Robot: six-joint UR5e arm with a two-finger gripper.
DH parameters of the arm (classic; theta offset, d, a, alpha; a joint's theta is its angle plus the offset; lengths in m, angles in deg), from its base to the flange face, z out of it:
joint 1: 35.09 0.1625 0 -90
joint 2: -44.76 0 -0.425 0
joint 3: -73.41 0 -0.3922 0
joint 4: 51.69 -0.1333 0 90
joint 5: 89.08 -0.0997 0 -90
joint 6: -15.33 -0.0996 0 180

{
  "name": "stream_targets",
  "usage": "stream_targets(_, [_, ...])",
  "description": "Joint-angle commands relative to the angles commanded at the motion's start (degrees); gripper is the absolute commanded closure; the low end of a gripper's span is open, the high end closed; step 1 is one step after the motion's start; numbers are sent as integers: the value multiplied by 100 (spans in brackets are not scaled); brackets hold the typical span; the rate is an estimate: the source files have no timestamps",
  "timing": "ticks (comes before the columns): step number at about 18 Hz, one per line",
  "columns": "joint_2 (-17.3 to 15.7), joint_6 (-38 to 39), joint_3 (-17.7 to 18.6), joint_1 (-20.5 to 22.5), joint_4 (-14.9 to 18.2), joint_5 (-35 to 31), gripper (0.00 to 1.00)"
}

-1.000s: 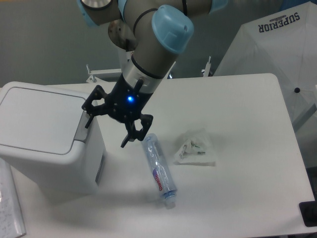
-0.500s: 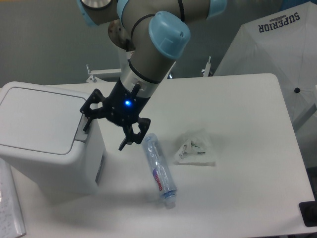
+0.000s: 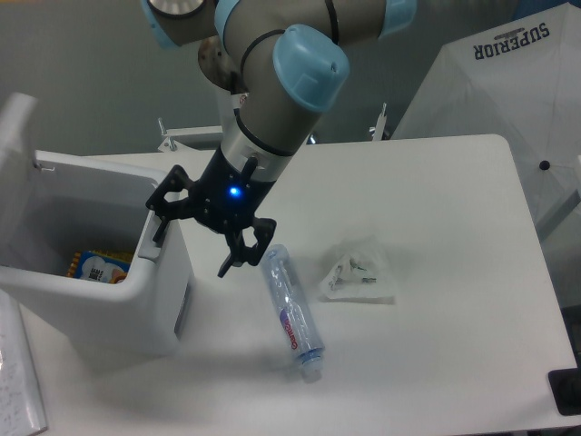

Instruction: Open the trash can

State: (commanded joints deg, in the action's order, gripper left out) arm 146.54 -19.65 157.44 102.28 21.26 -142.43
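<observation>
Standing at the left end of the white table (image 3: 454, 227), the trash can (image 3: 136, 300) is showing its lid (image 3: 16, 118) swung up and back at the far left, blurred and partly cut by the picture edge, so the bin is open. Lying inside it, a piece of yellow and blue packaging (image 3: 98, 266) is visible low against the near wall. Sitting on the bin's right rim, the grey push tab (image 3: 151, 238) is directly under one black fingertip. Hanging over that right edge, the gripper (image 3: 193, 234) is spread wide, jaws apart and holding nothing: one finger is reaching down onto or just at the tab, though actual contact cannot be confirmed, while the other is pointing down in the gap between bin and bottle. Glowing on the gripper body is a small blue light. Lying on its side just right of the gripper, a clear plastic bottle (image 3: 292, 311) is resting on the table, cap end toward the near edge, red and blue on its label. Resting just beside the bottle, farther right, is a crumpled clear wrapper (image 3: 359, 271), apart from it. Showing in the upper right corner, off the table, is a white fabric panel (image 3: 508, 82) printed SUPERIOR.
</observation>
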Motion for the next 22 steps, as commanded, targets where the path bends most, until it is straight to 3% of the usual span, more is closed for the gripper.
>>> stream_targets(4, [-9,-70,-71,316,-78,0,0])
stream_targets(7, [26,-79,25,649,-666,-17,0])
stream_targets(10, [70,-123,17,1010,-869,-9,0])
stream_targets(16, [509,-737,-71,1380,-1151,-61,0])
stream_targets(22, [685,-1625,-80,1380,-1151,-1712,0])
